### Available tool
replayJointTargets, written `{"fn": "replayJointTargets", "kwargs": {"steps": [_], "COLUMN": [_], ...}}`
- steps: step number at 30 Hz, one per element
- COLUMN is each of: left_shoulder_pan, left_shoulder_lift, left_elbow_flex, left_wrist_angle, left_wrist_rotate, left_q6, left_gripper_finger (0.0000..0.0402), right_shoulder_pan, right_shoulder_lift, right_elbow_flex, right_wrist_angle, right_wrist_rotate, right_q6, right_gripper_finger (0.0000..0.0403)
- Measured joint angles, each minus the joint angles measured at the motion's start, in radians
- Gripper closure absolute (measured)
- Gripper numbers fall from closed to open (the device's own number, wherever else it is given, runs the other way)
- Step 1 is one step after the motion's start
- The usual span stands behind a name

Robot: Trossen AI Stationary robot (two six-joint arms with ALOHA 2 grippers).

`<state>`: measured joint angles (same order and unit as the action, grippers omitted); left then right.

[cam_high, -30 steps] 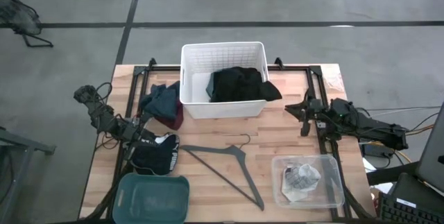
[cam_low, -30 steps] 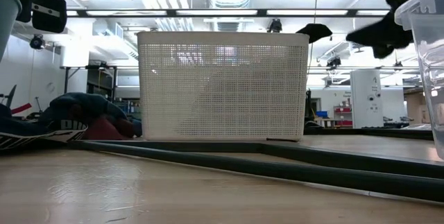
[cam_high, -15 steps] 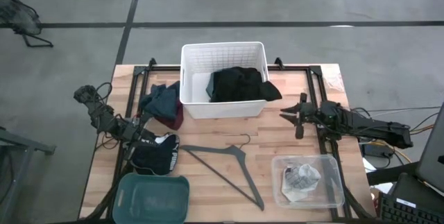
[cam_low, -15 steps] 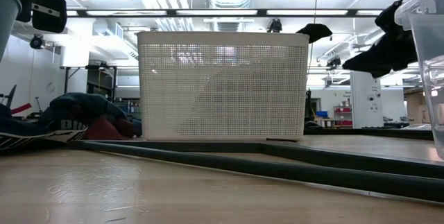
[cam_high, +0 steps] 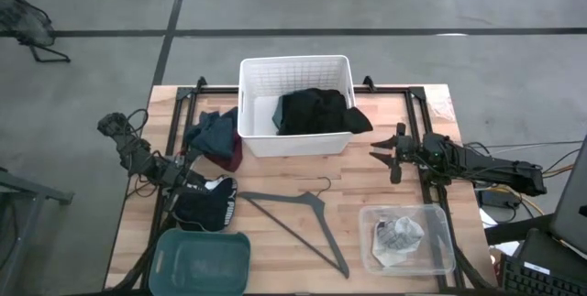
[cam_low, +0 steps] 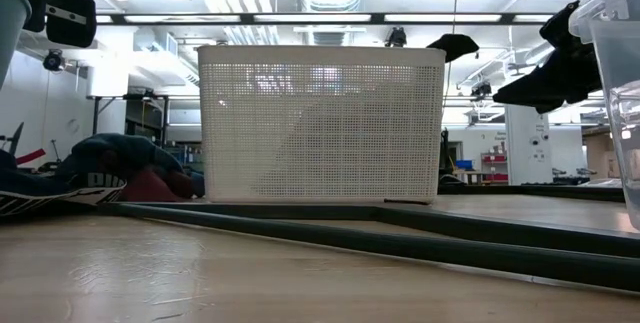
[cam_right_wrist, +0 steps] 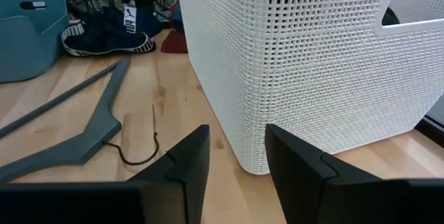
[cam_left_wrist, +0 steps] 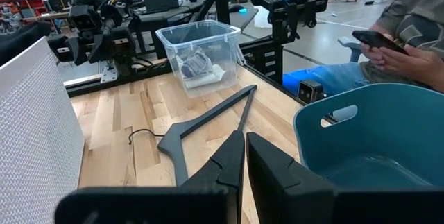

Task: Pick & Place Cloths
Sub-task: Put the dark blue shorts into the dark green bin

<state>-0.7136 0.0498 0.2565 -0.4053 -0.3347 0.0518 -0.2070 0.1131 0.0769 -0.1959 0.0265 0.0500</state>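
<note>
Wooden table (cam_high: 367, 163), seen from above, with what lies on it.
White basket (cam_high: 295, 104) at the far middle; teal and maroon cloths (cam_high: 215, 137) piled just beside its left wall. Navy cloth with white print (cam_high: 208, 202) near the left edge, teal bin (cam_high: 201, 261) at the near-left corner. Grey hanger (cam_high: 298, 218) in the near middle; clear tub (cam_high: 406, 238) near right.

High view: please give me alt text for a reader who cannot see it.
A white slatted plastic basket holding a black garment sits at the far side of a wooden table. The right gripper hovers open beside it; the left gripper rests at a dark navy garment with white print, near a grey hanger.
</note>
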Motion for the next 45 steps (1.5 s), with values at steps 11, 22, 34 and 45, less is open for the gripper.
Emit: {"fn": "replayJointTargets", "kwargs": {"steps": [11, 22, 34, 45], "left_shoulder_pan": [0.000, 0.000, 0.000, 0.000], "left_shoulder_lift": [0.000, 0.000, 0.000, 0.000], "left_elbow_flex": [0.000, 0.000, 0.000, 0.000], "left_wrist_angle": [0.000, 0.000, 0.000, 0.000], "left_wrist_rotate": [0.000, 0.000, 0.000, 0.000], "left_q6": [0.000, 0.000, 0.000, 0.000], "left_gripper_finger": [0.0378, 0.0378, 0.0378, 0.0378], "right_shoulder_pan": [0.000, 0.000, 0.000, 0.000], "right_shoulder_lift": [0.000, 0.000, 0.000, 0.000], "right_elbow_flex": [0.000, 0.001, 0.001, 0.001], "right_wrist_angle": [0.000, 0.000, 0.000, 0.000], "right_wrist_rotate": [0.000, 0.000, 0.000, 0.000], "right_q6": [0.000, 0.001, 0.000, 0.001], "right_gripper_finger": [0.0233, 0.0207, 0.0192, 0.0191]}}
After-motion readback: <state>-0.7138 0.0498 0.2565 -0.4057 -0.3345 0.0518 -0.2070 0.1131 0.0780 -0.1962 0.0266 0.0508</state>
